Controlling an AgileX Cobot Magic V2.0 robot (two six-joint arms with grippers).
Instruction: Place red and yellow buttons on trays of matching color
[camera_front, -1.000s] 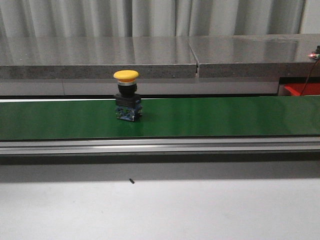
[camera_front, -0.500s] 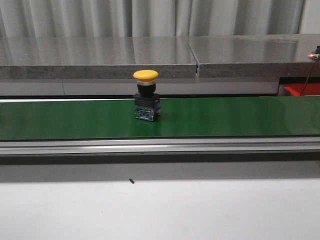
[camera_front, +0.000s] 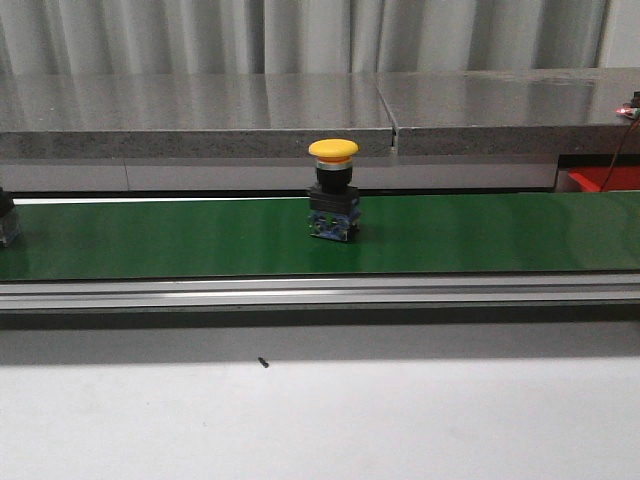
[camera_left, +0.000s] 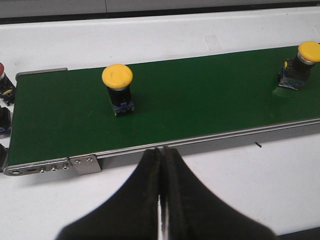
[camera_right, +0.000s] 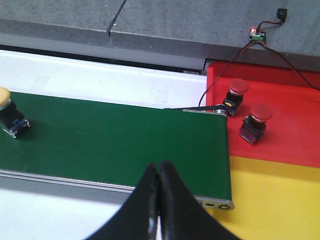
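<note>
Both arms are waiting — the left gripper (camera_left: 161, 150) and right gripper (camera_right: 159, 167) are clenched on nothing. A yellow button (camera_front: 333, 190) rides the green belt (camera_front: 480, 235), beyond and leftward of the right gripper. Next, I'd guess, that gripper opens — the yellow tray (camera_right: 280, 200) lies just beside it.

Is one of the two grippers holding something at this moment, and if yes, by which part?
Nothing is held. The left gripper and right gripper are both shut on nothing, above the table, short of the green belt.

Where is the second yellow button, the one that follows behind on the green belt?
In the left wrist view it stands upright on the green conveyor belt, near the belt's end: the trailing yellow button.
</note>
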